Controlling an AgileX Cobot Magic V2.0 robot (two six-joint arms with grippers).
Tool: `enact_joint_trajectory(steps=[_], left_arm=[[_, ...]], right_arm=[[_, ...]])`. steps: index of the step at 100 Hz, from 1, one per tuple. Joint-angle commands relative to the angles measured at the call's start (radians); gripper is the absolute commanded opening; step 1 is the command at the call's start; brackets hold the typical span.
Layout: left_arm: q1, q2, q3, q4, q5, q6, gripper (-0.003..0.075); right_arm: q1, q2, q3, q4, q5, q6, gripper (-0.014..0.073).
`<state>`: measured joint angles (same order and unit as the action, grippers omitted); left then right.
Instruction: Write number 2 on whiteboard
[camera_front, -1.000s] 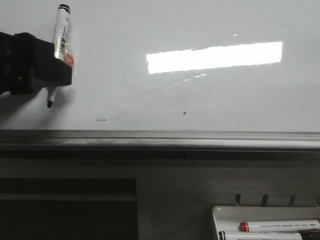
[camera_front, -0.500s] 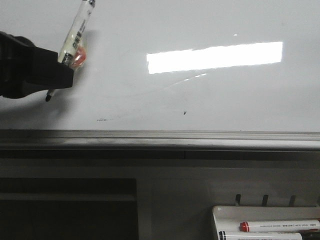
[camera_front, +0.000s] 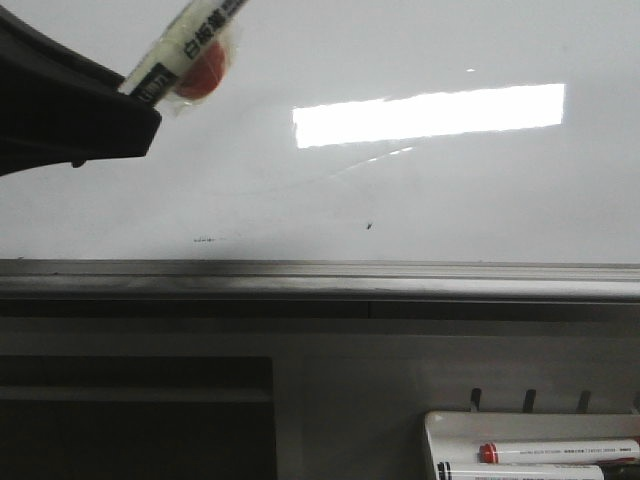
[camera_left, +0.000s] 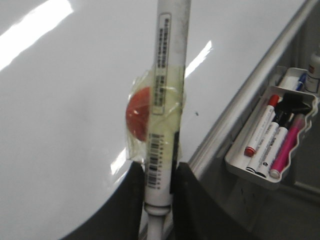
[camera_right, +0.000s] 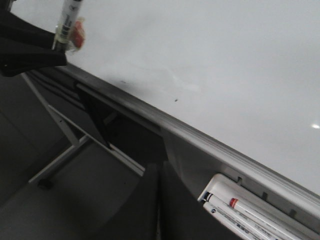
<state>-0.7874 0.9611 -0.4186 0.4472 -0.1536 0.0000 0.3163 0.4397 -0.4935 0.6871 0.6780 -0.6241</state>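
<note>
Left gripper (camera_left: 159, 197) jaws clamped on marker (camera_front: 190, 45); since a second ago it tilted, tip now hidden. Whiteboard (camera_front: 400, 200) unmarked; right jaws' state: cannot tell.

We see the whiteboard (camera_front: 420, 200) glossy white w/ a bright white rectangular reflection, plus a few small dark specks low down; its edge rail (camera_front: 320, 278) is dull grey. The left gripper (camera_front: 70, 110) is black. The marker (camera_left: 165, 100) it holds is white w/ a black barcode label, black print, yellowish clear tape & a red-orange round blob (camera_left: 139, 114) under the tape. The tray (camera_left: 272, 132) to the right is white; in it we see markers w/ red, black & pink caps. Below the rail, grey panel & dark recess.
</note>
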Motion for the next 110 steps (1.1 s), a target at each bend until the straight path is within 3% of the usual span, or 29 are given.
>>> enact_joint_trajectory(steps=[1, 15, 28, 38, 66, 87, 94, 100, 110], left_arm=[[-0.047, -0.019, -0.027, 0.104, -0.05, -0.011, -0.002], [-0.105, -0.019, -0.027, 0.143, -0.05, -0.011, -0.002], [-0.11, -0.019, -0.023, 0.166, -0.05, -0.011, -0.002], [-0.11, -0.019, -0.016, 0.184, -0.057, -0.011, -0.002], [-0.11, -0.019, -0.012, 0.2, -0.062, -0.011, -0.002], [-0.11, -0.019, -0.012, 0.206, -0.058, -0.011, -0.002], [-0.11, -0.019, -0.012, 0.207, -0.058, -0.011, -0.002], [-0.11, -0.019, -0.012, 0.209, -0.061, -0.011, -0.002], [-0.11, -0.019, -0.012, 0.213, -0.063, -0.011, -0.002]], right_arm=[[0.086, 0.064, -0.047, 0.038, -0.109, -0.069, -0.0049], [0.224, 0.165, -0.097, 0.038, -0.167, -0.146, 0.0005], [0.332, 0.273, -0.161, 0.038, -0.205, -0.161, 0.0279], [0.391, 0.341, -0.191, 0.038, -0.263, -0.161, 0.0384], [0.504, 0.495, -0.266, 0.038, -0.372, -0.161, 0.0335], [0.514, 0.583, -0.308, 0.038, -0.364, -0.161, 0.0318], [0.514, 0.601, -0.308, 0.038, -0.359, -0.161, 0.018], [0.514, 0.616, -0.308, 0.036, -0.341, -0.161, -0.0067], [0.514, 0.626, -0.308, 0.036, -0.334, -0.159, -0.0071]])
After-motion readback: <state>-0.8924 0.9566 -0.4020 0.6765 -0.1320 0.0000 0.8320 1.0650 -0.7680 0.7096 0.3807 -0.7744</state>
